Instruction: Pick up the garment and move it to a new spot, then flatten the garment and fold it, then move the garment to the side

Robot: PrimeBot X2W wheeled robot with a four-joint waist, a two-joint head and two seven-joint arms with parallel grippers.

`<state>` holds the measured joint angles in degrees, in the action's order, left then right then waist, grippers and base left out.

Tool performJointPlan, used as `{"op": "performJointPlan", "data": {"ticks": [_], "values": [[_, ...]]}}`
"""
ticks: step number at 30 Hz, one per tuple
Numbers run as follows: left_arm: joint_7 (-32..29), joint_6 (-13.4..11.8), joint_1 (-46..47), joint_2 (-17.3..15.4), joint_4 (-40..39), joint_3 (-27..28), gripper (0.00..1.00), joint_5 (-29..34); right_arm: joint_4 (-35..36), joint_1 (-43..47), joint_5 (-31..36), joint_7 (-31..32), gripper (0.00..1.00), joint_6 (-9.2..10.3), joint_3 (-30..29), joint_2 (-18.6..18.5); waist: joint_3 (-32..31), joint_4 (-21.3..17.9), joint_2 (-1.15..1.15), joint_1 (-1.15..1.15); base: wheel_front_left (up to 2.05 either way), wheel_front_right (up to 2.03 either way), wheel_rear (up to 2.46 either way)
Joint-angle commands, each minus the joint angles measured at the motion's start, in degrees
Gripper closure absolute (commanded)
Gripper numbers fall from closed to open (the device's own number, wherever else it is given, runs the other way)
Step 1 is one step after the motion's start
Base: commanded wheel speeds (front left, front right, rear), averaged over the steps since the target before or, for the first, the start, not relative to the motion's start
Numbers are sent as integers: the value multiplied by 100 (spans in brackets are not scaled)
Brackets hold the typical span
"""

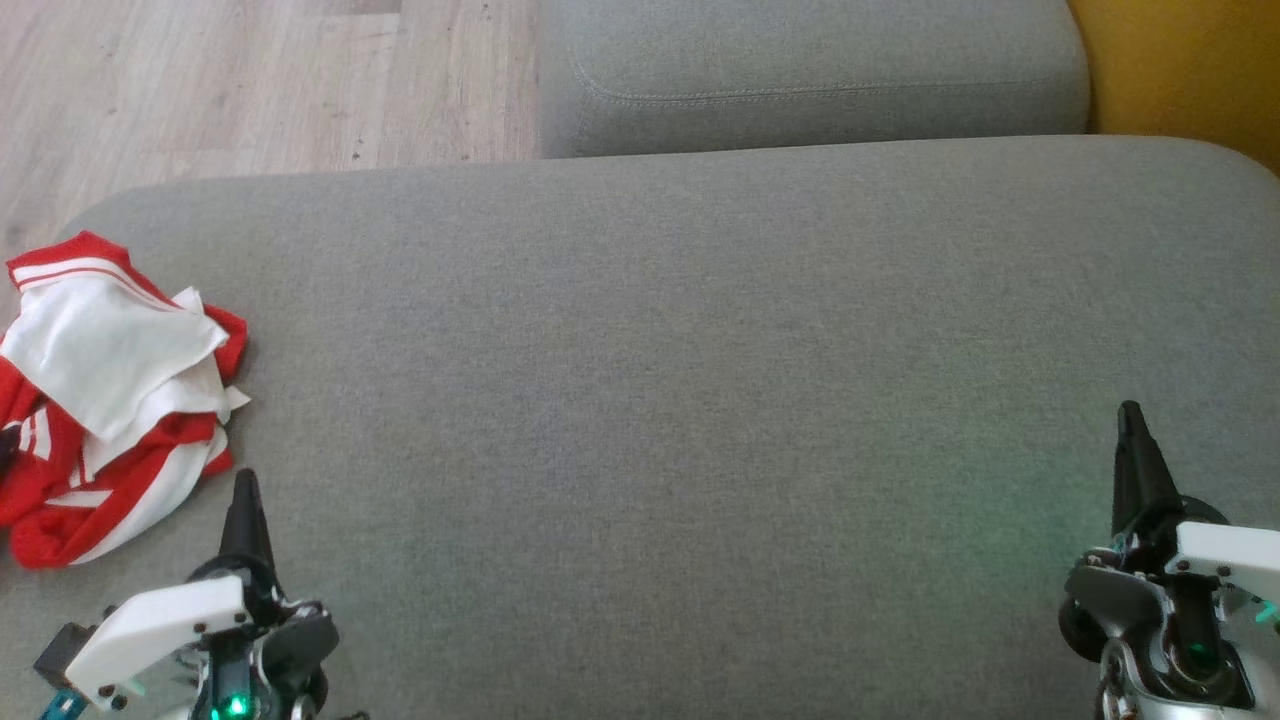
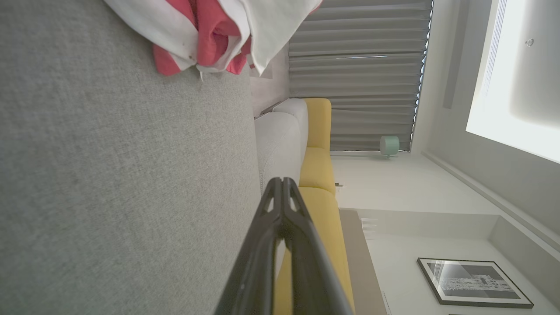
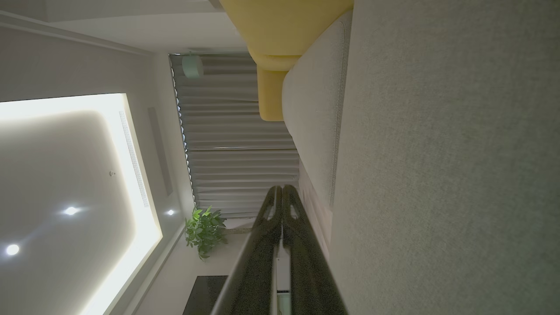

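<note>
Quick status from the remote desk. The garment (image 1: 110,390) is red-and-white striped sportswear, too bunched up to tell top vs shorts. It sits in a crumpled heap right on the left edge of the big grey seat cushion (image 1: 680,330), roughly midway between that cushion's back-left corner and its front. The left gripper (image 1: 245,495) is over the cushion's front-left part with both fingers pressed together, nothing in them. The right gripper (image 1: 1132,440) is over the front-right part, also closed up and empty. What matters for the pick: the heap lies toward the cushion's left edge and a bit further back from the left fingertip. Its nearest fold is just beside that tip, and afaict they're apart, not touching. The left wrist view agrees, w/ the cloth lying off to one side of the fingers, not ahead of them. The heap's long axis runs front-to-back along the cushion's left edge, more or less parallel to the fingers. The right gripper has nearly the whole cushion width between it and the cloth, so imo this is the left arm's job. It'd need to open up first, then slide out toward the left edge rather than push straight ahead. The middle of the cushion looks like an obvious drop spot for flattening. Nothing is picked up yet.
</note>
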<state>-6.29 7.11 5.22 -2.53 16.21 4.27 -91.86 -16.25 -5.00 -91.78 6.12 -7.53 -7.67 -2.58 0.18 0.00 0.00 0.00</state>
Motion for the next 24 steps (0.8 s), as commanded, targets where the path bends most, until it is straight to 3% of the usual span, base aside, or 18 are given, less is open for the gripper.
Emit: {"op": "performJointPlan", "data": {"ticks": [1,24], "values": [[-20,37,98,-34,-216,225,100,-31,223,-119,-40,35,100,4,117,-30,0,0,0,0,0,0,0],[-19,37,97,-34,-216,225,100,-31,223,-119,-40,35,100,4,117,-30,0,0,0,0,0,0,0]]}}
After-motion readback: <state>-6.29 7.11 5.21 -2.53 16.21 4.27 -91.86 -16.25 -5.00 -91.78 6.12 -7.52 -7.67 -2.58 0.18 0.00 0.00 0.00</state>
